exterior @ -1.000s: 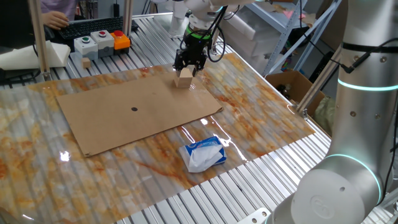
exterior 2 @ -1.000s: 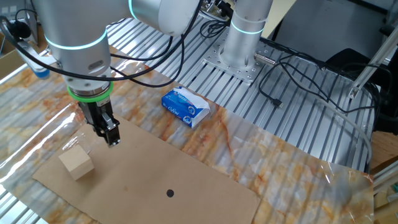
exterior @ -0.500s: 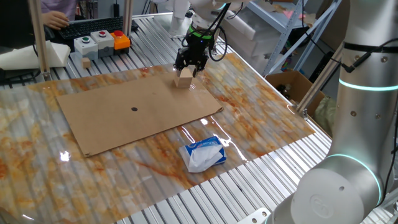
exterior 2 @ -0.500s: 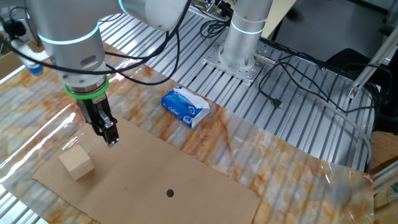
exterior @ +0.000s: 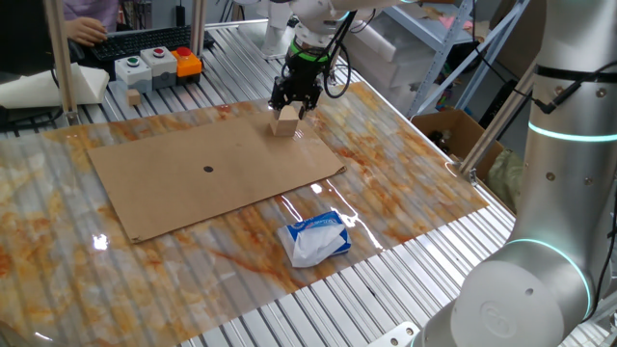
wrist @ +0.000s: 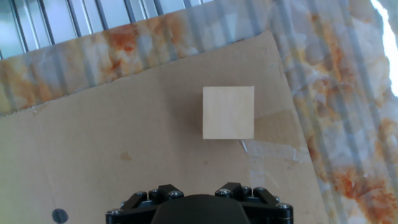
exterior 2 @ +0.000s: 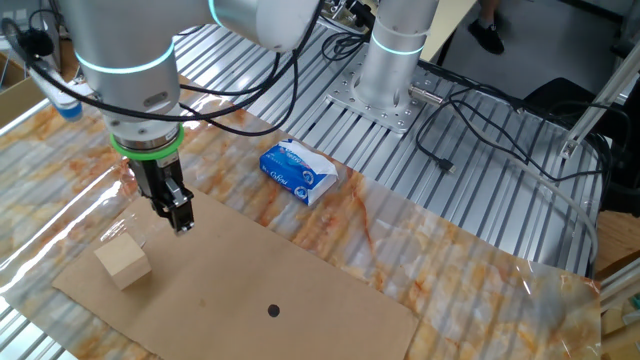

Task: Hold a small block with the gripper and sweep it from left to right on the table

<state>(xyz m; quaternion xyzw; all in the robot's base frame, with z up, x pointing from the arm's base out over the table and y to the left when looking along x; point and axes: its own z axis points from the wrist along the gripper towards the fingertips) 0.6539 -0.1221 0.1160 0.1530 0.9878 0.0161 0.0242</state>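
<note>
small block (exterior 2: 123, 264) on cardboard (exterior 2: 300, 300), gripper (exterior 2: 180, 222) pointing down beside it, jaw state unclear

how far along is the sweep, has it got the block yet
Not yet. Nothing looks done: the block sits free on the cardboard near its corner, and the gripper hangs above the sheet beside it, holding nothing. In hand: lining up on the block, which the hand view shows ahead of the gripper. Left: the grasp, then the whole left-to-right sweep across the table.

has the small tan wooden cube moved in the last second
No. The small tan wooden cube sits at the same corner of the flat brown cardboard sheet, same spot throughout.
</note>
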